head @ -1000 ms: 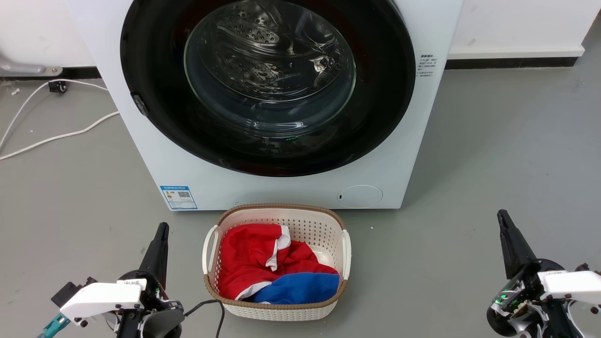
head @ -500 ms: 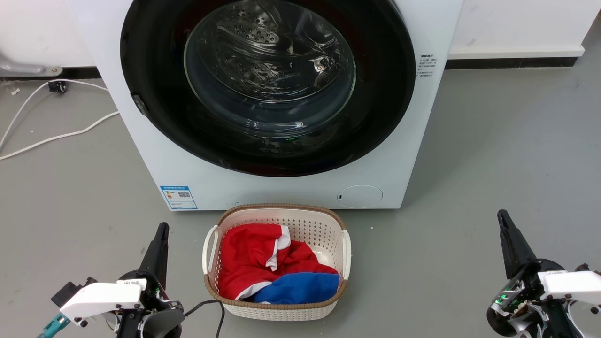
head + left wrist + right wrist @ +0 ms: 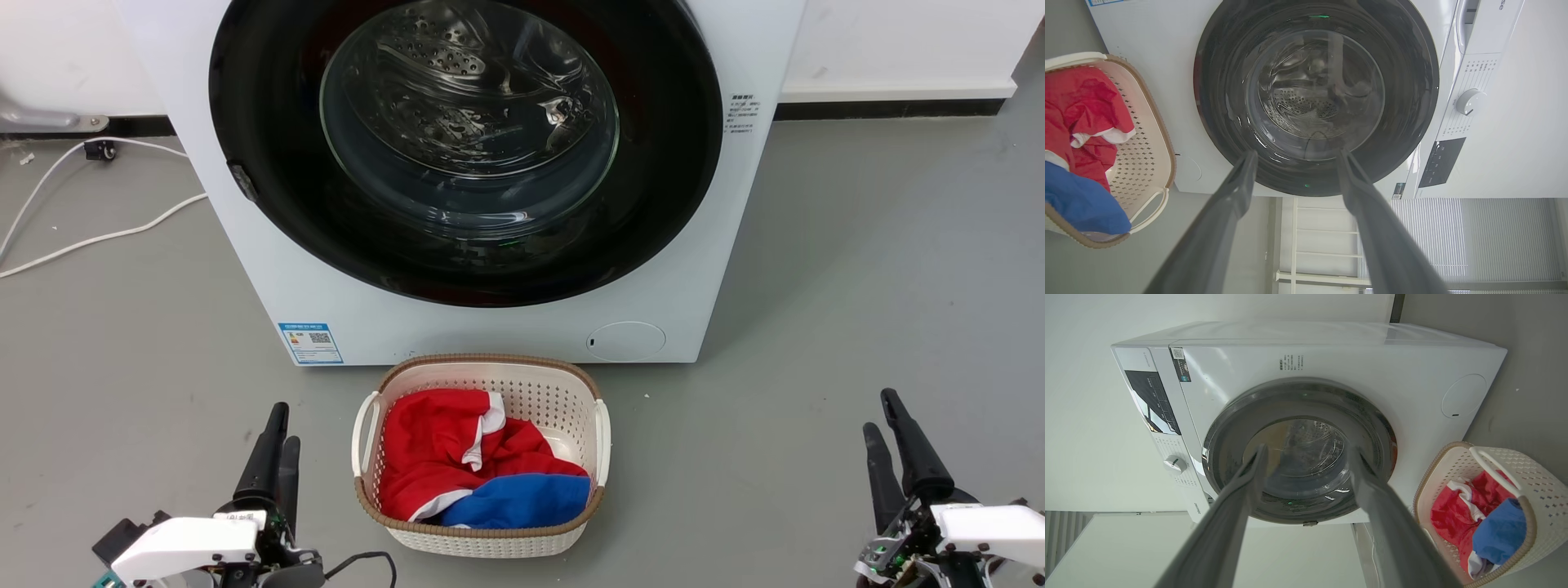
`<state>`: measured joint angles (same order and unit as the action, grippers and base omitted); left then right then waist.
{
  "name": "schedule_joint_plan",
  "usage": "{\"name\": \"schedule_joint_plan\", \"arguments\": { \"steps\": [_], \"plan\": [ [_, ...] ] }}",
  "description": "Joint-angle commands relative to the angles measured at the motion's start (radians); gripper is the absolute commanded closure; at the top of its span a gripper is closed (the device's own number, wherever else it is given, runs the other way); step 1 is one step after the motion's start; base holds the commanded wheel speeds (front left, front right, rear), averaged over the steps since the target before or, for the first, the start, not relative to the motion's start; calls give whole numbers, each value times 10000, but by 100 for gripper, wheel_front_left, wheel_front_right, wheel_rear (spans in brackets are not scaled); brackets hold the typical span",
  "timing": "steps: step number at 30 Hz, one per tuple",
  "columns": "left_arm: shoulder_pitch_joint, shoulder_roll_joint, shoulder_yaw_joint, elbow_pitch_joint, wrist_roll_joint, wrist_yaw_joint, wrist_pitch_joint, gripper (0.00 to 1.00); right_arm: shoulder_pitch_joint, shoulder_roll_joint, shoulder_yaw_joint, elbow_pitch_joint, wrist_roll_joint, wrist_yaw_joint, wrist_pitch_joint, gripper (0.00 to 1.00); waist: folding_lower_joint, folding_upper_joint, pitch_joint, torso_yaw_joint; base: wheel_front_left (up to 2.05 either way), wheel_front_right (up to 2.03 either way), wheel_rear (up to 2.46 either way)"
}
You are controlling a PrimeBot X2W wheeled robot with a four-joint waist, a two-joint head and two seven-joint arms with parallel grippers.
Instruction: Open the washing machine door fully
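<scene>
The white washing machine [image 3: 490, 331] stands in front of me on the grey floor. Its round glossy black door [image 3: 269, 122] lies flush against the front, and the steel drum shows through the glass bowl [image 3: 469, 106]. A small dark latch [image 3: 242, 181] sits on the door's left rim. My left gripper [image 3: 286, 425] hangs low at the left, open and holding nothing, well short of the machine. At the lower right my right gripper [image 3: 878, 411] is open and holding nothing too. In each wrist view the gripper [image 3: 1297, 153] [image 3: 1307, 449] points at the door, fingers spread.
A cream laundry basket [image 3: 482, 367] with red and blue clothes stands on the floor right before the machine, between my arms. White cables [image 3: 98, 237] trail over the floor at the left. Bare floor lies to the machine's right.
Both grippers have sunk toward the bottom edge of the head view and now show two fingers each instead of one. The door and basket have not moved.
</scene>
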<state>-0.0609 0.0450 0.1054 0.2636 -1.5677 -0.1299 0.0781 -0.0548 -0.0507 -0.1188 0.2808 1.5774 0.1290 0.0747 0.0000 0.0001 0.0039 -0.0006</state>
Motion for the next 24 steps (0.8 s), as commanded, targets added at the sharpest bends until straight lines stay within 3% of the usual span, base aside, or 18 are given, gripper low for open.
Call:
{"name": "schedule_joint_plan", "arguments": {
  "steps": [1, 8, 24],
  "plan": [
    [-113, 28, 29, -238, 240, 28, -94, 0, -89, -30, -75, -216, -184, 9, -92, 0, 0, -1, 2, 0, 0, 0, 0],
    [-93, 32, 36, -782, 1602, 302, -424, 0, -4, -28, -323, -619, -1465, 10, -418, 0, 0, -1, 21, -4, 0, 0, 0],
    [105, 63, -680, -1795, 6008, 1149, -1161, 0, 433, -23, -126, -2285, -6218, 14, -1151, 0, 0, -1, 86, -8, 0, 0, 0]
  ]
}}
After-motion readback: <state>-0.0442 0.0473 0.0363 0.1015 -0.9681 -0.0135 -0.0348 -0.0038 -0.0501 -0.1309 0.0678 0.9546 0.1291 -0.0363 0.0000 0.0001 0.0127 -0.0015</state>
